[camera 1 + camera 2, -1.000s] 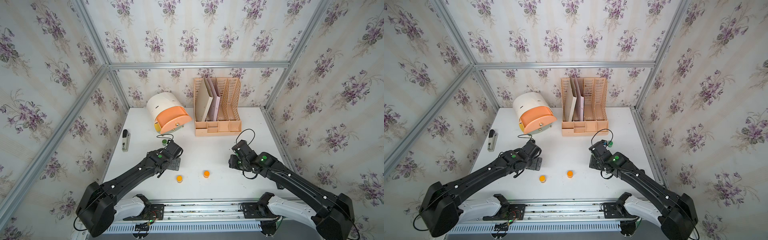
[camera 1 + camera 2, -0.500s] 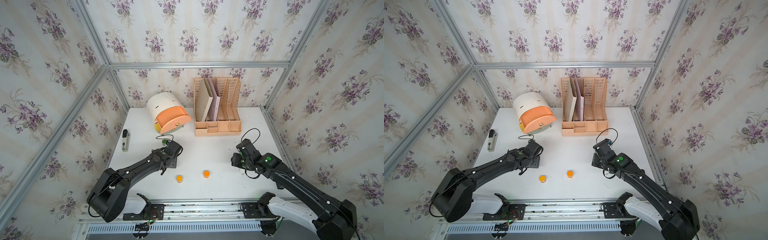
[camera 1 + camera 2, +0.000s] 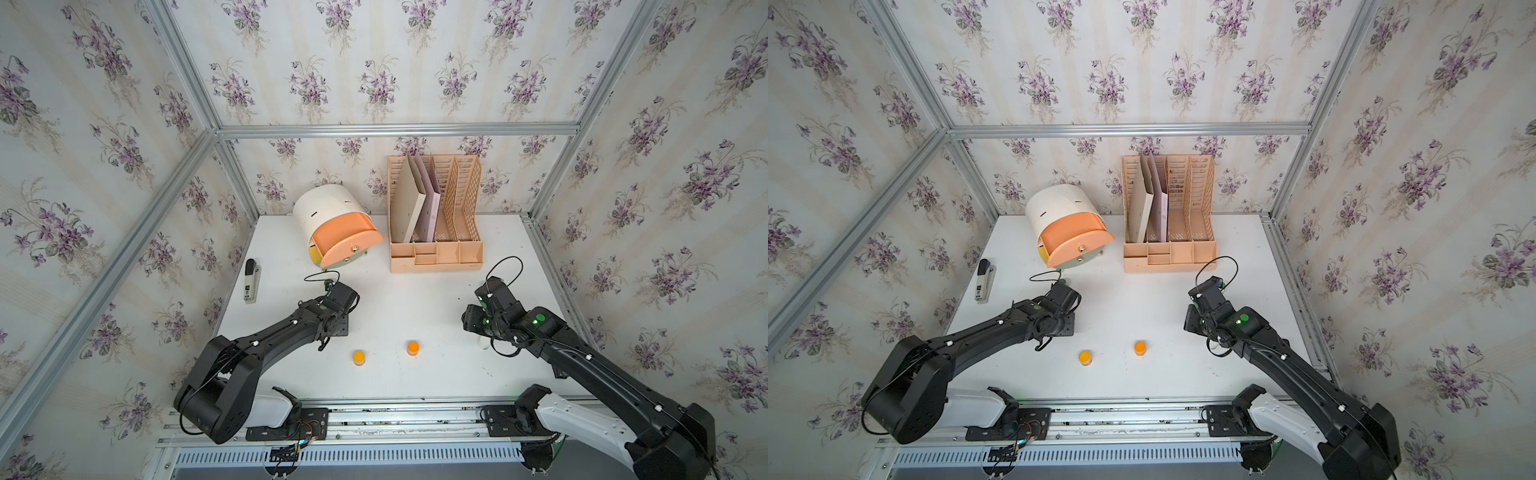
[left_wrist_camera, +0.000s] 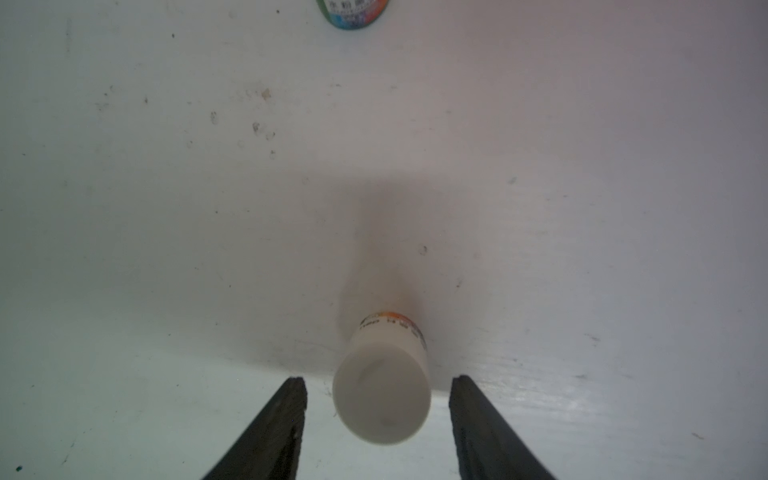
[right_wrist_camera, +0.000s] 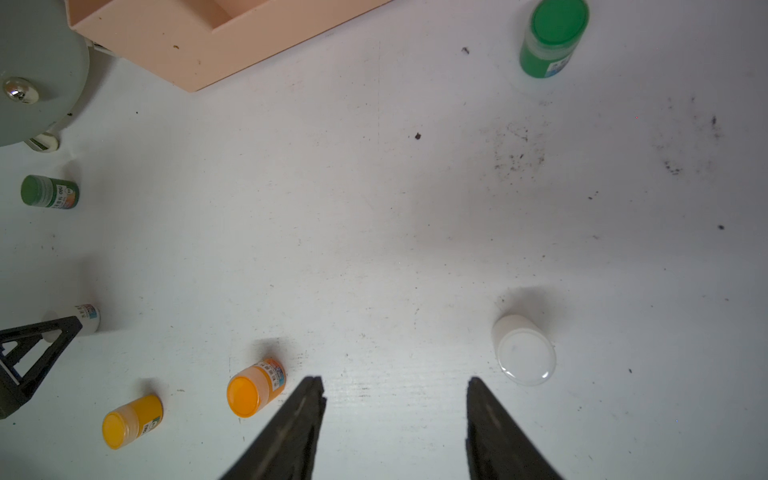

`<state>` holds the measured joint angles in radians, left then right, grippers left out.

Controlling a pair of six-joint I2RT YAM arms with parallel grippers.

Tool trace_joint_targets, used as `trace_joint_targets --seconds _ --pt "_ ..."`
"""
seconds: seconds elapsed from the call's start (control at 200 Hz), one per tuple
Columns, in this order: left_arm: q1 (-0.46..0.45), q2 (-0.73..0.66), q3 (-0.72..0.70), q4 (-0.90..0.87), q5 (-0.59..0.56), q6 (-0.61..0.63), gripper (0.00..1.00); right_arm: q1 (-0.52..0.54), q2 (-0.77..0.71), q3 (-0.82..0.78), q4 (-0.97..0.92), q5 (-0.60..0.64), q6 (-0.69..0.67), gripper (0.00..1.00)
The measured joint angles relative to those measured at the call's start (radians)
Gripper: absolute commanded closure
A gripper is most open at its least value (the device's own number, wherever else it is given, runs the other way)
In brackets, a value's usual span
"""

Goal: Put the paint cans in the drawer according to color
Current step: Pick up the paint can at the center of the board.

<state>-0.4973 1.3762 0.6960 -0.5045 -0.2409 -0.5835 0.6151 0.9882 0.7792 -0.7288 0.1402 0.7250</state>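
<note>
In the left wrist view a white-lidded paint can (image 4: 381,399) stands between the fingers of my left gripper (image 4: 379,378). The gripper is open, with a gap on each side of the can. A green can (image 4: 353,12) lies beyond it. My right gripper (image 5: 395,379) is open and empty. A white can (image 5: 523,353) sits just outside one finger and an orange can (image 5: 255,386) outside the other. A second orange can (image 5: 131,422) and two green cans (image 5: 550,37) (image 5: 50,192) stand farther off. The drawer (image 3: 324,203) chest is at the back, its peach top drawer pulled out.
A peach file rack (image 3: 436,253) holding folders stands right of the chest. A black-and-grey stapler (image 3: 250,282) lies near the table's left edge. Both orange cans (image 3: 358,357) (image 3: 412,348) sit between the arms near the front.
My left gripper's jaws have narrowed round the white can. The right arm has barely moved, jaws unchanged.
</note>
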Motion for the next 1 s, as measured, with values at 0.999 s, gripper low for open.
trace_joint_targets --seconds 0.999 --pt "-0.01 -0.027 0.023 -0.008 0.038 -0.001 0.69 -0.016 0.01 0.003 0.021 -0.014 -0.026 0.42"
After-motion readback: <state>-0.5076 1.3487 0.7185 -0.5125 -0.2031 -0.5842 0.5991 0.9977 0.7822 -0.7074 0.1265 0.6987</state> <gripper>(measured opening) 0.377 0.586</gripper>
